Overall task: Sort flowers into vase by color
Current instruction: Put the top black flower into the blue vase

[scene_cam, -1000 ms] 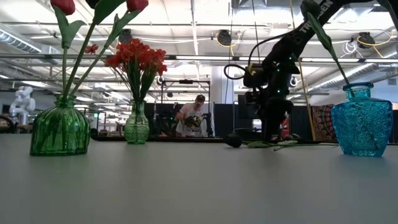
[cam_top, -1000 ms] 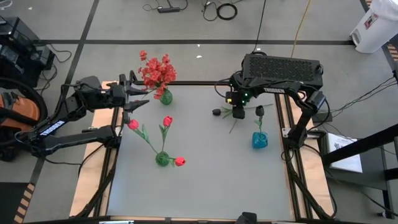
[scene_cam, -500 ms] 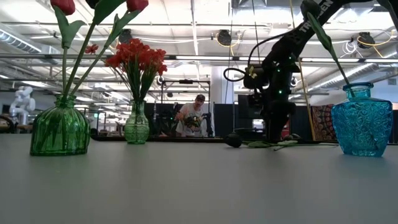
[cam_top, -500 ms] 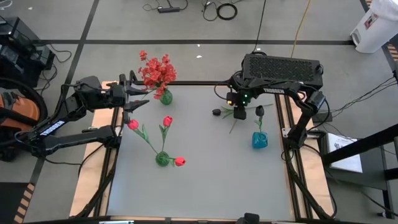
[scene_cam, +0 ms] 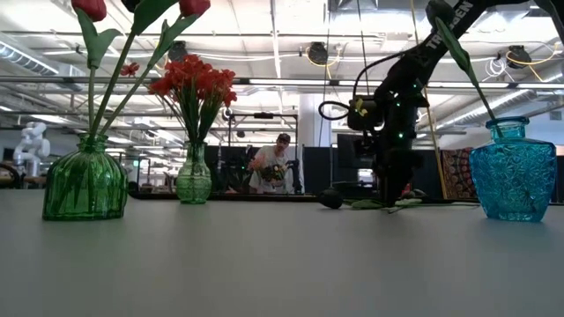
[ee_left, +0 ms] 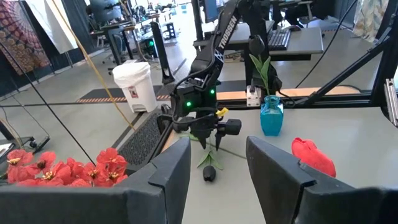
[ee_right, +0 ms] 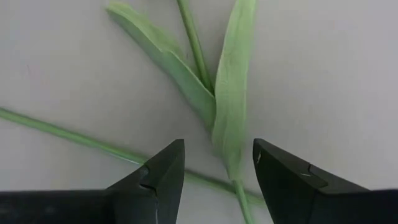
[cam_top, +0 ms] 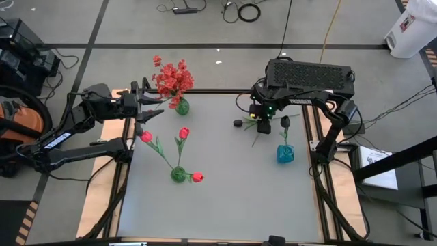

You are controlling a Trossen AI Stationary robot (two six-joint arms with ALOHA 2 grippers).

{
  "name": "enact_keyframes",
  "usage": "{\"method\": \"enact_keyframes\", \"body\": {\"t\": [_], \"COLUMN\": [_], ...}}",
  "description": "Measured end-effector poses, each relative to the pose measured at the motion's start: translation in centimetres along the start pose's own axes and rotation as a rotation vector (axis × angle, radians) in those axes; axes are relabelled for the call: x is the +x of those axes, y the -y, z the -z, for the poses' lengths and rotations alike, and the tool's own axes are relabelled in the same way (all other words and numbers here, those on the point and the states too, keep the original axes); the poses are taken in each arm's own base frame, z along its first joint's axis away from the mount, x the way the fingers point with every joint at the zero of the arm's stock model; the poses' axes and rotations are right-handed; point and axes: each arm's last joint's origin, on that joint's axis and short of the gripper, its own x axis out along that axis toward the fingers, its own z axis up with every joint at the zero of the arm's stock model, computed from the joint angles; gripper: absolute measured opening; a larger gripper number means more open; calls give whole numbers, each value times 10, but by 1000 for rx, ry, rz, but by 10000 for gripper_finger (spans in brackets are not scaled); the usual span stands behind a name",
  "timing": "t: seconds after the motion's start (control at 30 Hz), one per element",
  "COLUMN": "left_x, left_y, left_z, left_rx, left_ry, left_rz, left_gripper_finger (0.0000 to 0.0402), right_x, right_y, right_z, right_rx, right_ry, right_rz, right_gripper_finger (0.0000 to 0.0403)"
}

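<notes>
A black-bloomed flower (cam_top: 237, 123) lies flat on the table near its far edge, its green leaves (ee_right: 230, 93) and stem spread on the surface, and a second thin stem (ee_right: 62, 134) crosses beneath. My right gripper (ee_right: 217, 149) hangs over these leaves, pointing down and open, with one finger on either side of a leaf. The blue vase (cam_top: 285, 154) stands just nearer and holds one black flower (cam_top: 285, 121). A green vase (cam_top: 181, 106) holds red sprays, and another green vase (cam_top: 177, 175) holds red tulips. My left gripper (cam_top: 151, 109) waits open at the table's left edge.
The blue vase (scene_cam: 512, 172) stands close to my right arm (scene_cam: 392, 132) on its near right side. The two green vases (scene_cam: 85, 180) (scene_cam: 194, 180) fill the table's left half. A person (scene_cam: 280, 167) stands in the room beyond the far edge.
My right gripper has shifted a little toward the table's right edge, staying low over the lying stems. The flower on the table and the vases have kept their places.
</notes>
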Motion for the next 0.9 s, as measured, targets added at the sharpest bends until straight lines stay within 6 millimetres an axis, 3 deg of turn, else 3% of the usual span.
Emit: {"method": "enact_keyframes", "body": {"t": [0.47, 0.9], "left_x": [0, 0], "left_y": [0, 0], "left_z": [0, 0], "left_rx": [0, 0], "left_ry": [0, 0], "left_rz": [0, 0], "left_gripper_finger": [164, 164], "right_x": [0, 0], "right_y": [1, 0], "right_z": [0, 2], "right_rx": [28, 54], "right_ry": [-18, -39], "right_rz": [44, 32], "right_gripper_finger": [175, 73]}}
